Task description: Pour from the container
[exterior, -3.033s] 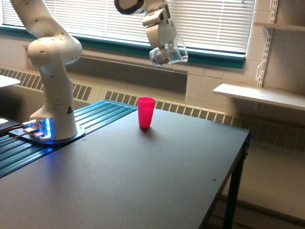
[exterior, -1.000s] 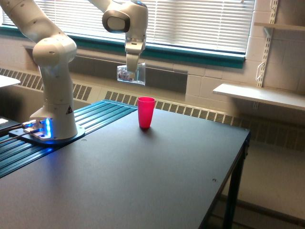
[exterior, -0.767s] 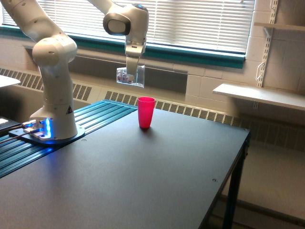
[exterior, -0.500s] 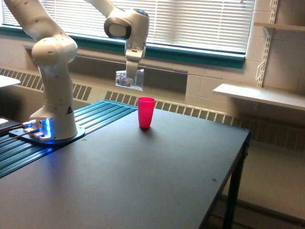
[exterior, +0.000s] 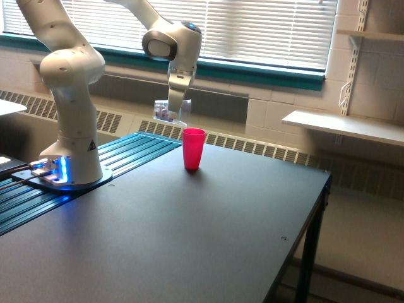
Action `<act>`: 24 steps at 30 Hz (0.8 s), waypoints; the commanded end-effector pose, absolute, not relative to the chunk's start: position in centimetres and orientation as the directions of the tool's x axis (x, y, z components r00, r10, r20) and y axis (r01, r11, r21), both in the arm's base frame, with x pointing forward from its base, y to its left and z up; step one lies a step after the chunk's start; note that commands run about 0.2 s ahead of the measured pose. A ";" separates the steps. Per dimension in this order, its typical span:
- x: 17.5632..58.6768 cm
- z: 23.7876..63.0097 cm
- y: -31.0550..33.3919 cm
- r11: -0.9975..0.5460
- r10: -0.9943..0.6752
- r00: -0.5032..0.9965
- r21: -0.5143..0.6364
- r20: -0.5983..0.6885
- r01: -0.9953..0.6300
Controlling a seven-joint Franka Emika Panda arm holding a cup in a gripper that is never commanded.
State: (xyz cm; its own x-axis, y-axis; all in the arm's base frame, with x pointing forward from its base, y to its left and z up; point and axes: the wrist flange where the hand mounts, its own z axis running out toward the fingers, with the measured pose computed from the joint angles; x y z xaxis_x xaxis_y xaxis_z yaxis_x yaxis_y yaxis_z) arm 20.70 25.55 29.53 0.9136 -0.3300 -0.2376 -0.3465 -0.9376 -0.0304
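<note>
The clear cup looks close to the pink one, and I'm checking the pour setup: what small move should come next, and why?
Probably tip the clear cup toward the pink cup. The gripper holds it just above and to the exterior view's left of the pink rim, small dark bits inside.

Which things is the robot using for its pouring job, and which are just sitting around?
Used for the job:
- clear cup with dark bits inside, held in the end effector
- pink cup standing on the black table

Just there:
- wall shelf
- window blinds
</note>
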 end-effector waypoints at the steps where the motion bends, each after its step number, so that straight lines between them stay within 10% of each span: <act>1: 22.4 30.0 25.7 -0.923 -0.360 0.901 -0.050 -0.242 -0.382; 24: 22.5 30.1 26.5 -0.912 -0.390 0.877 -0.012 -0.282 -0.409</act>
State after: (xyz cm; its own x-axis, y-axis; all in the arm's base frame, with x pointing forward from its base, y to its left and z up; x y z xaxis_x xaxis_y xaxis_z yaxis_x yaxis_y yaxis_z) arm 22.77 26.57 30.13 0.8883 -0.3715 -0.2700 -0.3926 -0.9193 -0.0268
